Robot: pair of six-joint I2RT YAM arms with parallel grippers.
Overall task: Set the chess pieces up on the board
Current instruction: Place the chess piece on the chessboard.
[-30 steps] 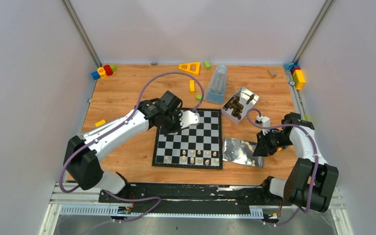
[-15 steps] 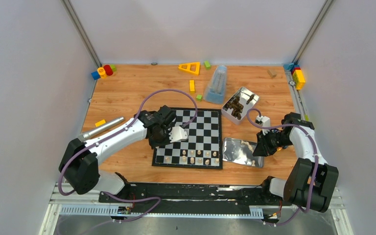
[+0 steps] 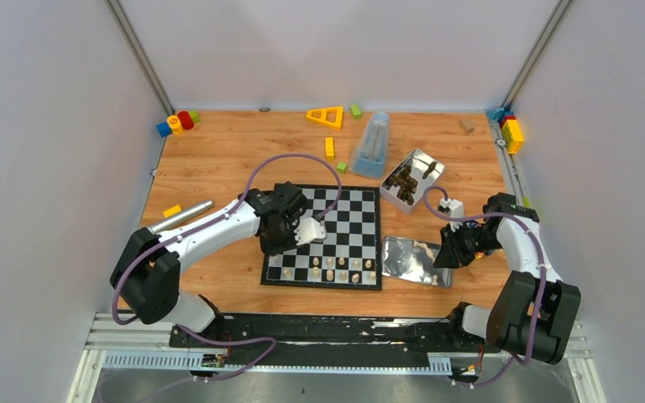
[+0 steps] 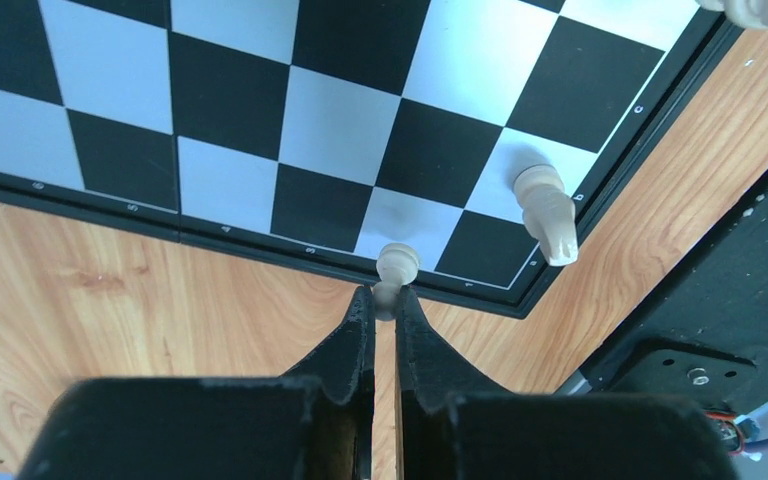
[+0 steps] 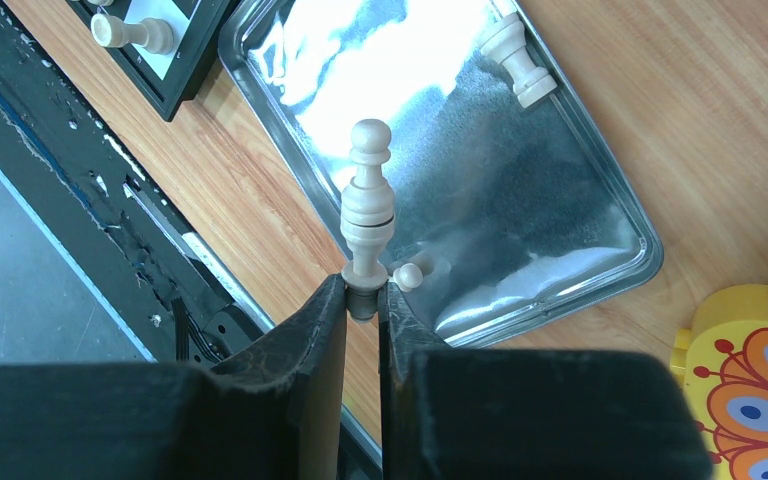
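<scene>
The right gripper [image 5: 362,295] has its two black fingers pinched together on the head of a small cream pawn, whose base points away from the camera. Behind it lies a shallow, shiny metal tin [image 5: 560,200] on the wooden table [image 5: 710,120]. A second chessman [image 5: 513,58] lies on its side near the tin's far edge, and a small round-headed pawn [image 5: 408,275] sits just beside the fingertips. A corner of the board [image 5: 175,70] shows at upper left, carrying two pale pieces [image 5: 138,33]. A yellow toy block [image 5: 750,370] fills the lower right corner.
</scene>
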